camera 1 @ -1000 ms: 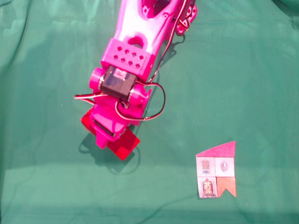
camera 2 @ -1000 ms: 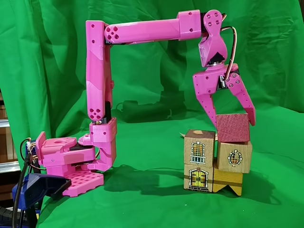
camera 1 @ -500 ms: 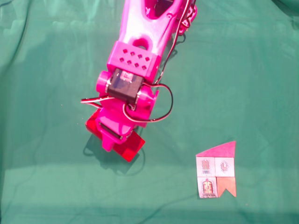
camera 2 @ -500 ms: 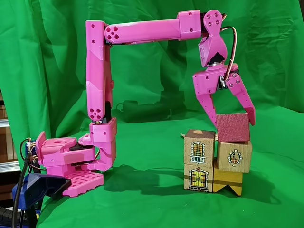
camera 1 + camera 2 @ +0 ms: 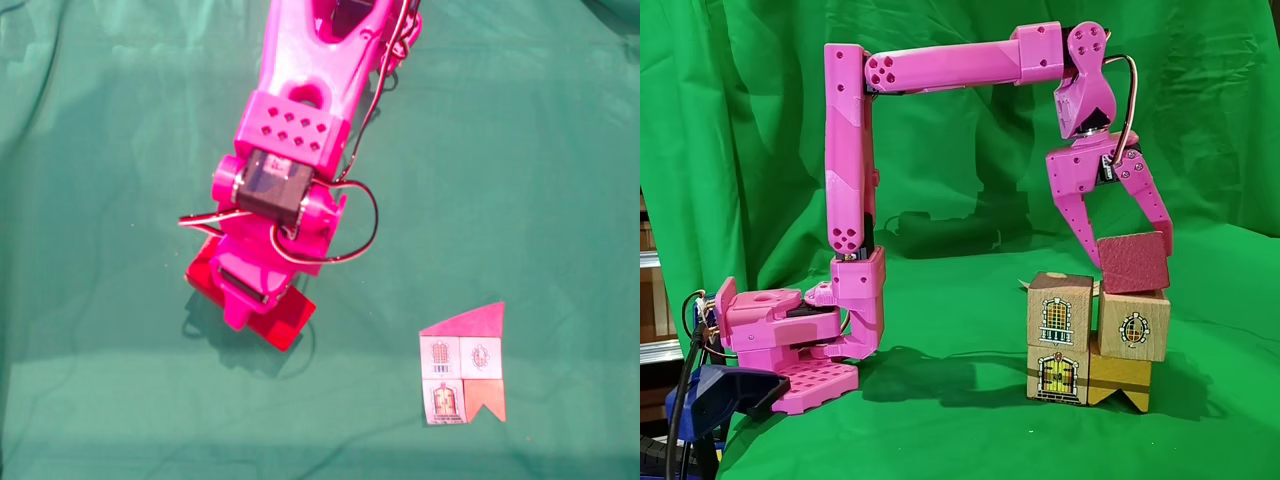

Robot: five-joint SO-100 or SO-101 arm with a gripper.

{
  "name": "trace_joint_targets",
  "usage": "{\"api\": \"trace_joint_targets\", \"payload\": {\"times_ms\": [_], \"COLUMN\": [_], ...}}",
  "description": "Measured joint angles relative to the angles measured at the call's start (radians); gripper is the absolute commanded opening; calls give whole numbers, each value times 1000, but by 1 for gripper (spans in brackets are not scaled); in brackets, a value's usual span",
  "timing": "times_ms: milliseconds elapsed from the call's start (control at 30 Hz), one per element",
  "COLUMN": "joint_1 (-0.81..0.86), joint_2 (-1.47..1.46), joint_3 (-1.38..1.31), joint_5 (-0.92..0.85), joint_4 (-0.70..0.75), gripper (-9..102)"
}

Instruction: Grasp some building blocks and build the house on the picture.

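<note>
In a fixed view from above, the pink pincer [image 5: 243,305] covers the middle of the long red block [image 5: 285,322], whose ends stick out on either side; the picture [image 5: 463,365] lies well apart to the right on the green-draped desk [image 5: 120,400]. In a fixed view from the side, the pincer [image 5: 1135,258] is clenched on that reddish roof block [image 5: 1133,263], held tilted, its low left corner at or just above the house [image 5: 1090,345] of four printed wooden blocks. Judged from this, the walls are done; only turning and shifting the roof to span both columns, seating it flat and letting go remains.
</note>
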Motion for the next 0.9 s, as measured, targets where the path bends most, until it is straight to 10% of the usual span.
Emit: {"api": "trace_joint_targets", "payload": {"times_ms": [900], "joint_1": [-5], "joint_2": [51], "joint_3": [0], "joint_5": [-63], "joint_4": [6], "gripper": [19]}}
